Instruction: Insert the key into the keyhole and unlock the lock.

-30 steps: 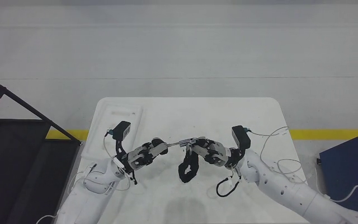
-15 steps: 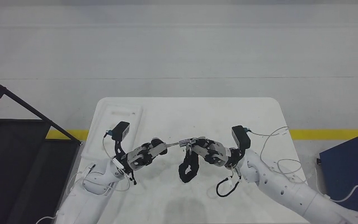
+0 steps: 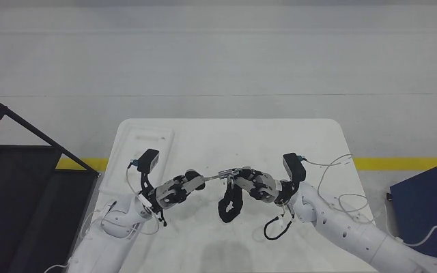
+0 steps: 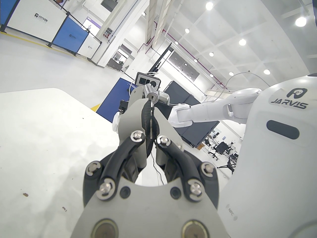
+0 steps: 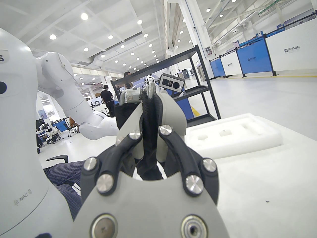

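Note:
My left gripper [image 3: 196, 179] [image 4: 149, 106] is shut on a thin silver key [image 3: 217, 175] [image 4: 150, 125], held above the middle of the white table [image 3: 225, 140]. The key's blade points at the lock's silver cylinder [image 3: 233, 174] [image 4: 151, 97], and its tip meets the keyhole face; how deep it sits cannot be told. Facing it from the other side, my right gripper [image 3: 240, 180] [image 5: 148, 95] is shut on the lock [image 5: 130, 95] by its black sleeve. The lock's black loop [image 3: 229, 205] hangs below that gripper.
A white foam tray [image 3: 145, 140] [image 5: 235, 134] with small recesses lies at the table's far left corner. A black cable [image 3: 273, 228] curls beside the right arm. A black rack [image 3: 27, 198] stands just off the table's left edge.

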You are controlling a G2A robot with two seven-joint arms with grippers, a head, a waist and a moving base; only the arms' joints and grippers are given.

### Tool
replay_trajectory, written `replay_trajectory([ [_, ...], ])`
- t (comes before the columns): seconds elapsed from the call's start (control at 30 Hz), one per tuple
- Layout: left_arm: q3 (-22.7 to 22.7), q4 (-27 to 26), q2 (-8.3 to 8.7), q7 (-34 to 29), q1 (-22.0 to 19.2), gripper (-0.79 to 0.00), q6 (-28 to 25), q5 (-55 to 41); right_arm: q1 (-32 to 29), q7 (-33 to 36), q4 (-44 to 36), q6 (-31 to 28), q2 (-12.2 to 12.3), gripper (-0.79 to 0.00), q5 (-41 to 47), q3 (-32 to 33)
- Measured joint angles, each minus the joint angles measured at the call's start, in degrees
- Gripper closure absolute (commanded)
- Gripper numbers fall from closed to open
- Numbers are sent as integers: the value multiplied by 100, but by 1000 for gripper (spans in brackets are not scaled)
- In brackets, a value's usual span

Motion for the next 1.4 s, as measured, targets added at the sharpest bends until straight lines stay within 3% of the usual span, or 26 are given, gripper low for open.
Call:
replay_trajectory([
  [1.17,94,46,11,185,-69,0,0,240,0,0,0,0,0,0,0,0],
  [1.4,44,76,32,230,-72,0,0,266,-234,488,-166,127,16,0,176,325],
])
